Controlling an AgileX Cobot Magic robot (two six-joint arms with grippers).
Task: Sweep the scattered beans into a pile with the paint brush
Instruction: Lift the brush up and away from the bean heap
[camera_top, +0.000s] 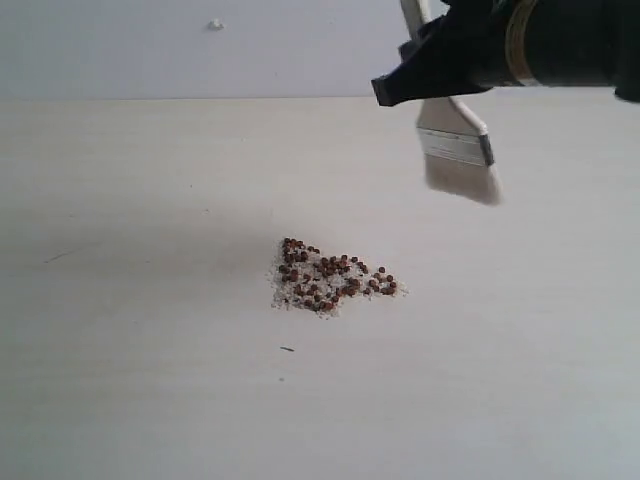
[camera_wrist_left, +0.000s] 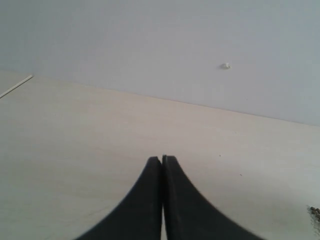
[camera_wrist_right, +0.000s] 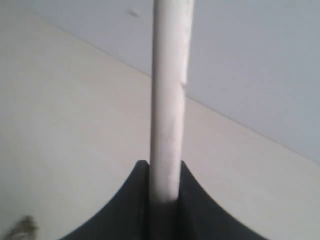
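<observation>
Black right jaws are clamped narrowly on the pale handle of the brush (camera_top: 450, 118), which fills the slot between them in the right wrist view. The brush hangs bristles down, its silver ferrule (camera_top: 456, 147) just below the grip, off to the right of the pile (camera_top: 330, 278) and farther back. Left jaws are pressed tight together with nothing between them, over bare counter (camera_top: 140, 330). Reddish-brown beans (camera_top: 300, 272) lie bunched in one loose patch with white grains near the counter's middle, well apart from the blurred bristles (camera_top: 463, 182).
</observation>
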